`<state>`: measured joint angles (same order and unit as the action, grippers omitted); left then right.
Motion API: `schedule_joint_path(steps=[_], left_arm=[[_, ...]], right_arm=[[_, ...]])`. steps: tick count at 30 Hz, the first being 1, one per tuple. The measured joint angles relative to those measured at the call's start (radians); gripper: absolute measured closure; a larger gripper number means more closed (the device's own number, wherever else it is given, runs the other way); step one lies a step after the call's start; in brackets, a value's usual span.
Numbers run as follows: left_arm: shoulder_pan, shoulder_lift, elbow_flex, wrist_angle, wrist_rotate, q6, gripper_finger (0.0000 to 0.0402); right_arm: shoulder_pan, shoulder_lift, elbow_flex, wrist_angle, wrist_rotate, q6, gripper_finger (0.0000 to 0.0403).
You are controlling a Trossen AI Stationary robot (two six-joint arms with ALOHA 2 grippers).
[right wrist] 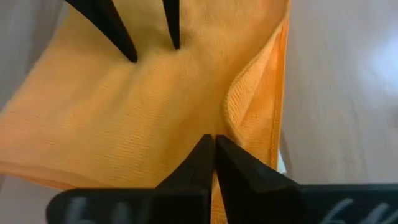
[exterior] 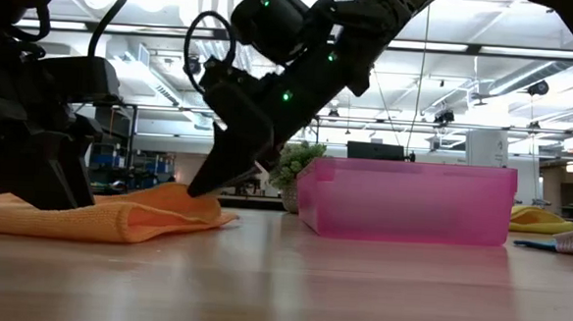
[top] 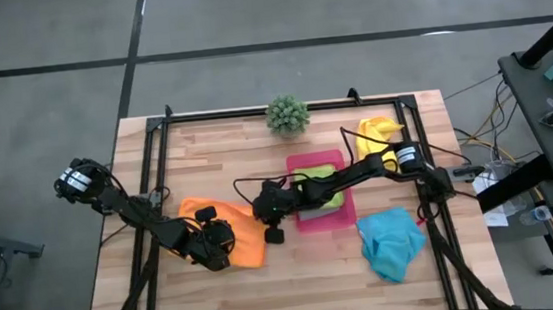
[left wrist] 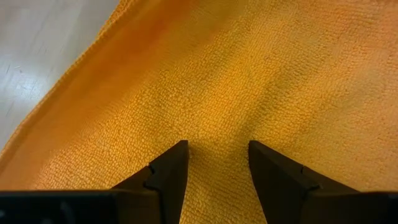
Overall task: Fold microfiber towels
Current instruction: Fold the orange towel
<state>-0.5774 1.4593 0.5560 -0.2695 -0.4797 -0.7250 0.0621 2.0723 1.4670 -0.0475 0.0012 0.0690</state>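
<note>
my right fingers (right wrist: pixel 214 163) are pressed tight together on the near edge of the orange towel (top: pixel 231 231), pinching the cloth where its hem curls up into a little ridge. that towel lies on the counter (top: pixel 298 284) between my two arms, left of the pink tray (top: pixel 337 217), with its long axis running roughly side to side across the counter in the high view. my left fingers (left wrist: pixel 214 168) sit on top of the same towel near its middle, spread part way, tips resting down on the weave with bare cloth between them, nothing clamped that i can see.

here's what counts: my right arm has the right-hand edge, nearest the tray, and the body of the towel stretches away from that pinch toward my left arm. so a fold, as i judge it, means carrying this edge over toward the left while the left fingers pin the far part flat.

the lime green towel (top: pixel 328 197) sits in the tray, the turquoise towel (top: pixel 390 243) and the yellow towel (top: pixel 375 134) lie well off to the right, waiting.
</note>
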Motion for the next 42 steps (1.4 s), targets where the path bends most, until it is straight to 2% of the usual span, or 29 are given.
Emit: schedule_joint_path(steps=[14, 17, 24, 28, 34, 42], left_arm=[[0.000, 0.000, 0.000, 0.000, -0.001, 0.000, 0.0246], [0.000, 0.000, 0.000, 0.000, -0.001, 0.000, 0.0246], [0.000, 0.000, 0.000, 0.000, -0.001, 0.000, 0.0246], [0.000, 0.000, 0.000, 0.000, -0.001, 0.000, 0.0246], [0.000, 0.000, 0.000, 0.000, -0.001, 0.000, 0.0246], [0.000, 0.000, 0.000, 0.000, -0.001, 0.000, 0.0246]], right_arm=[[0.098, 0.004, 0.000, 0.110, -0.001, 0.105, 0.0392], [0.103, 0.005, 0.000, 0.111, -0.001, 0.122, 0.0375], [0.111, 0.007, 0.000, 0.105, -0.001, 0.143, 0.0300], [0.104, -0.008, 0.000, 0.065, 0.002, 0.140, 0.0270], [0.066, -0.026, 0.000, 0.049, 0.037, 0.093, 0.0251], [0.037, 0.069, -0.001, 0.186, -0.008, 0.095, 0.0237]])
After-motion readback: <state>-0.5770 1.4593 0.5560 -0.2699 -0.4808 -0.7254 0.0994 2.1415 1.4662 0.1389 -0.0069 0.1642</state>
